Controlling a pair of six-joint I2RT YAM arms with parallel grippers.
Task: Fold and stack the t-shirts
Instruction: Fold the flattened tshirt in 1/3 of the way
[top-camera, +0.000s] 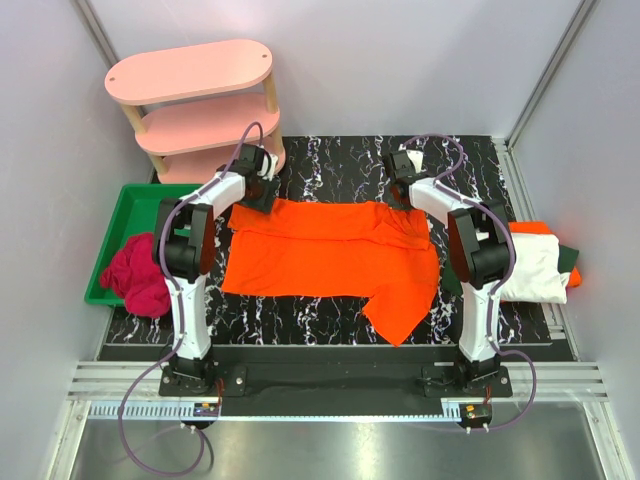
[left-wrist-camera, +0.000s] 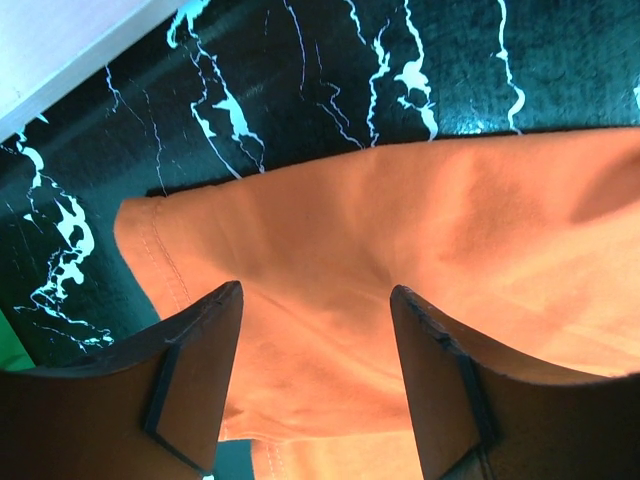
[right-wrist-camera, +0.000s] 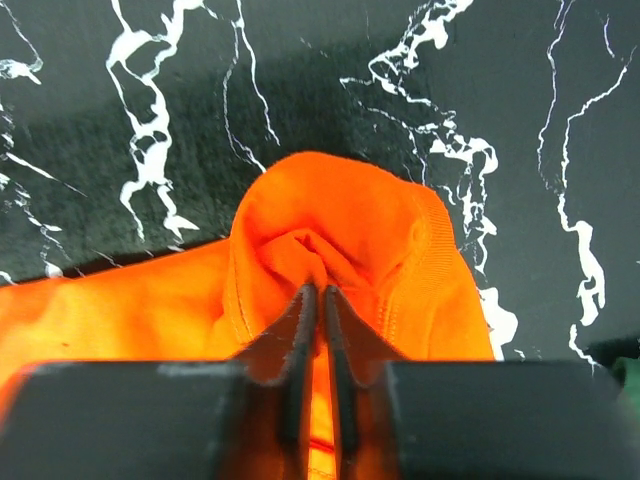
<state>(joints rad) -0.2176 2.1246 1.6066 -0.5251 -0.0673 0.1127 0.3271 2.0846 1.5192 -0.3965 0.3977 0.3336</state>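
Note:
A large bright orange t-shirt (top-camera: 335, 255) lies spread across the black marble table. My left gripper (top-camera: 259, 187) is open over the shirt's far left corner; in the left wrist view its fingers (left-wrist-camera: 195, 385) straddle the orange cloth (left-wrist-camera: 400, 240) without pinching it. My right gripper (top-camera: 403, 190) is shut on the shirt's far right corner; the right wrist view shows a bunched fold of orange cloth (right-wrist-camera: 340, 235) pinched between the closed jaws (right-wrist-camera: 320, 292). A stack of folded shirts, white (top-camera: 530, 268) on dark green and orange, lies at the right edge.
A pink three-tier shelf (top-camera: 195, 105) stands at the back left. A green tray (top-camera: 135, 210) at the left holds a crumpled magenta cloth (top-camera: 135, 275). Grey walls close in on both sides.

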